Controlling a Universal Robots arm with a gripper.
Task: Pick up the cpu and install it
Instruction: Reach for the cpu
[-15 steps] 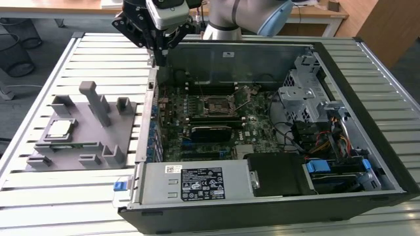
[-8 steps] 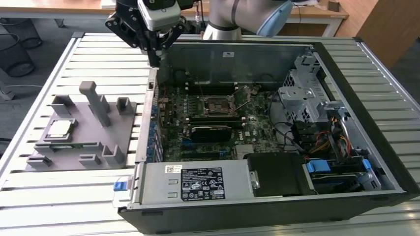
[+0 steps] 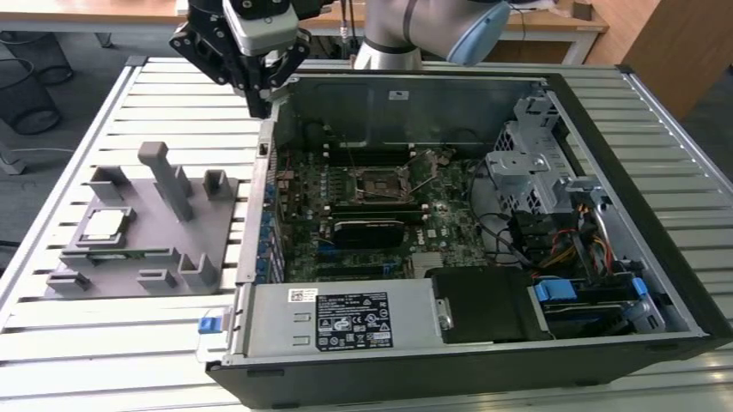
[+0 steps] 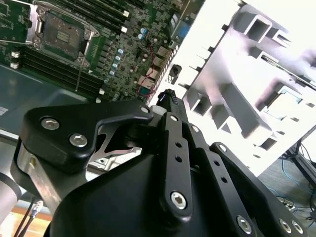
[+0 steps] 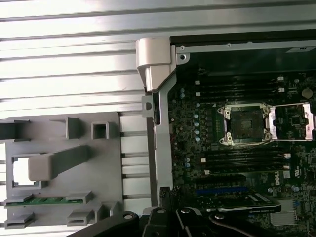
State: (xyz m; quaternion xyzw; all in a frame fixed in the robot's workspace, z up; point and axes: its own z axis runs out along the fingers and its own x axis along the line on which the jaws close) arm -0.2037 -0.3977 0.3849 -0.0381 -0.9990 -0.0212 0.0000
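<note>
- tool (image 3: 261, 105): black two-finger unit on the arm, hanging fingers-down over the far corner of the computer case (image 3: 458, 378) on the exterior view's left, its tips close to the top edge of the case's side wall.
- tool state: fingers drawn in to a narrow point, with nothing seen between them. the second wrist view shows the same closed-up tip (image 4: 168, 96) with no part in it.
- cpu (image 3: 106, 225): small pale square lying flat in a recess of the grey fixture (image 3: 149, 232), outside the case on the exterior view's left and well apart from the tool. in the first wrist view it shows as a bright square (image 5: 19, 173), partly hidden behind a grey post of the fixture (image 5: 103, 163).
- memory stick (image 3: 106, 252): narrow green strip in a slot of the same fixture, just beside the cpu. it also shows in the first wrist view (image 5: 47, 201).
- socket (image 3: 384, 183): on the motherboard inside the case. its dark centre is uncovered in both wrist views (image 5: 245, 124) (image 4: 61, 34), with the metal load plate (image 5: 294, 121) swung open beside it.
- tabletop (image 3: 69, 343): slatted metal surface carrying the fixture and the case side by side.
</note>
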